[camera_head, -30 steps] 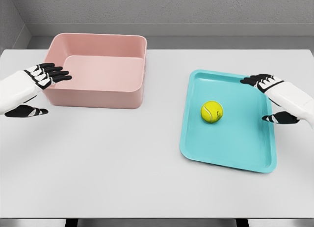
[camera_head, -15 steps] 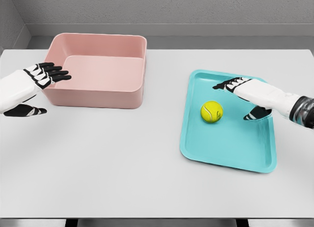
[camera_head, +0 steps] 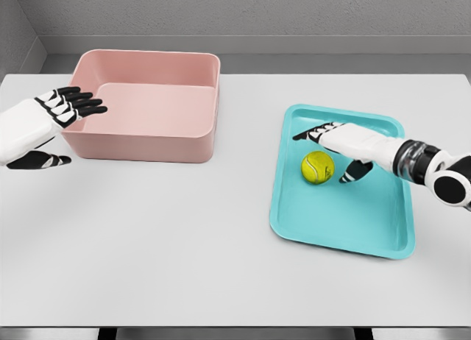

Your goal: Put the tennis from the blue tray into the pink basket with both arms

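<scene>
A yellow tennis ball point(camera_head: 317, 168) lies on the blue tray point(camera_head: 335, 222) at the right of the table. My right hand point(camera_head: 327, 152) reaches in from the right, open, its fingers spread just above and beside the ball, with the thumb close to the ball's right side; it does not hold the ball. The pink basket point(camera_head: 147, 104) stands at the back left, with nothing inside. My left hand point(camera_head: 59, 130) hovers open at the basket's left front corner, fingers pointing right over its rim.
The white table point(camera_head: 184, 244) stretches between basket and tray. Its front edge runs along the bottom of the view. A grey wall stands behind the table.
My right hand has moved left across the tray, from its right edge to right beside the ball. My left hand has barely shifted, rising slightly by the basket.
</scene>
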### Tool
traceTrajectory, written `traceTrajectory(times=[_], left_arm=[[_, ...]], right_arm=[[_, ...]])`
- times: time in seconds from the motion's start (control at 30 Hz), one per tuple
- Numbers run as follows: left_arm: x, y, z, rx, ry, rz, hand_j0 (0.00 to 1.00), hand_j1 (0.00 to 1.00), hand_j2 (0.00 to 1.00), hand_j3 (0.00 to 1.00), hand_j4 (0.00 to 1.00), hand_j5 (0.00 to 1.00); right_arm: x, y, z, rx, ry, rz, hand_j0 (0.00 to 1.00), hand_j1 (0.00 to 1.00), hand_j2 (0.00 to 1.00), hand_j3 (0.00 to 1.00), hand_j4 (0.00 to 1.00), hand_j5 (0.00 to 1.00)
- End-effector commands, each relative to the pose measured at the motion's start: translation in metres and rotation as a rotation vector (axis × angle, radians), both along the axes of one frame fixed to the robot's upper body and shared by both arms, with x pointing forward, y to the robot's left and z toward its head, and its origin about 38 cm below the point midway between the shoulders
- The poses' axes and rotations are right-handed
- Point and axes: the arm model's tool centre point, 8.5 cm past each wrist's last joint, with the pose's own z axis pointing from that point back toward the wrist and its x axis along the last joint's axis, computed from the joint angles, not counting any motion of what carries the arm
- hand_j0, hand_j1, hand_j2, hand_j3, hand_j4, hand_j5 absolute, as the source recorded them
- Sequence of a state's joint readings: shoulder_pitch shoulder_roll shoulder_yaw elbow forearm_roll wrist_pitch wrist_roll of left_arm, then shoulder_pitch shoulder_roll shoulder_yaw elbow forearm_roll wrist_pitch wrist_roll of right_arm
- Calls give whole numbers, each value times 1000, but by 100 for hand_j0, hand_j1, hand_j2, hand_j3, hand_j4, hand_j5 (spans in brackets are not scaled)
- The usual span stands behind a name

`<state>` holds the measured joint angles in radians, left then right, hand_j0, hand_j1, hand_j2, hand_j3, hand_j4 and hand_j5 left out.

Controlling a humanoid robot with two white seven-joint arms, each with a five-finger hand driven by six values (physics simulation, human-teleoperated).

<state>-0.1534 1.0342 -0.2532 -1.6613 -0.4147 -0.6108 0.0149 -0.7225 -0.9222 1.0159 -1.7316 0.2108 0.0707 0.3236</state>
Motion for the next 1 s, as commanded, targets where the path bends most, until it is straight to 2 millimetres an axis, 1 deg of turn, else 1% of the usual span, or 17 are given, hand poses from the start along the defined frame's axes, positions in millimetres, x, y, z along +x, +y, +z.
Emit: traceTrajectory(times=[0.0, 0.1, 0.2, 0.33, 0.7, 0.77, 0.83, 0.93, 0.97], left_arm=[[0, 0, 1, -6, -4, 1, 100, 100, 100, 100, 100, 100], [0, -1, 0, -4, -3, -2, 100, 100, 100, 100, 100, 100], [-1, -3, -7, 37, 47, -10, 100, 100, 100, 100, 100, 100], [-1, -3, -7, 38, 45, -9, 100, 100, 100, 100, 100, 100], [-1, -1, -5, 46, 43, -7, 100, 100, 100, 100, 100, 100], [-1, -1, -5, 46, 43, -7, 100, 100, 100, 100, 100, 100], [-1, -1, -5, 47, 44, -7, 100, 100, 100, 100, 100, 100], [-1, -1, -5, 47, 45, -7, 100, 100, 100, 100, 100, 100], [-1, -1, -5, 47, 45, -7, 100, 100, 100, 100, 100, 100]], right_arm=[[2, 0, -9, -19, 24, -64, 100, 100, 100, 100, 100, 100], [3, -2, -9, -23, 26, -78, 100, 100, 100, 100, 100, 100], [5, 10, -14, -26, 34, -51, 100, 100, 100, 100, 100, 100], [1, 14, -17, -33, 49, -25, 100, 100, 100, 100, 100, 100], [0, 12, -23, -45, 65, -38, 100, 100, 100, 100, 100, 100], [0, 10, -25, -51, 68, -40, 95, 95, 95, 95, 95, 95], [0, 9, -27, -54, 73, -43, 78, 78, 78, 78, 78, 78], [0, 9, -27, -55, 74, -41, 62, 62, 62, 62, 62, 62], [-1, 10, -27, -57, 76, -40, 60, 60, 60, 60, 60, 60]])
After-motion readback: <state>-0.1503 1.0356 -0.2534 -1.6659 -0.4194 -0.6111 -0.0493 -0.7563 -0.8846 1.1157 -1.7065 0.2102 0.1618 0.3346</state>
